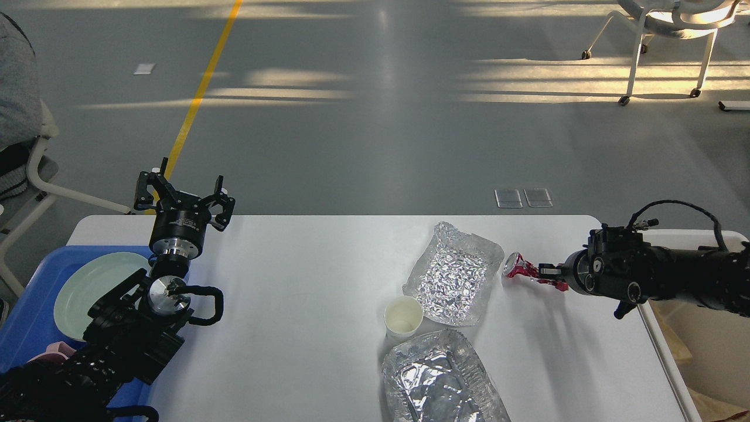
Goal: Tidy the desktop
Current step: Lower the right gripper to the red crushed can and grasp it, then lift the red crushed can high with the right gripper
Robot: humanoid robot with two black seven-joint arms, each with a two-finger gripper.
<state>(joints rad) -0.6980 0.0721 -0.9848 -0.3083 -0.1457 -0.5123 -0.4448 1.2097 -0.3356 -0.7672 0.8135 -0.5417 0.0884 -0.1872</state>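
The white desktop [304, 281] fills the lower view. On it lie two crumpled foil trays, one at mid-right [454, 274] and one at the front edge [439, 381], with a white paper cup [403, 317] between them. My right gripper [542, 274] comes in from the right and is shut on a crushed red can [521, 268], held just above the desktop beside the upper foil tray. My left gripper [183, 190] is open and empty, raised over the desktop's back left corner.
A blue plastic tray [29, 316] at the left holds a pale green plate [96, 281] and something pink [53, 351]. An off-white bin [703, 328] stands at the right of the desktop. Chairs stand on the floor at far left and back right.
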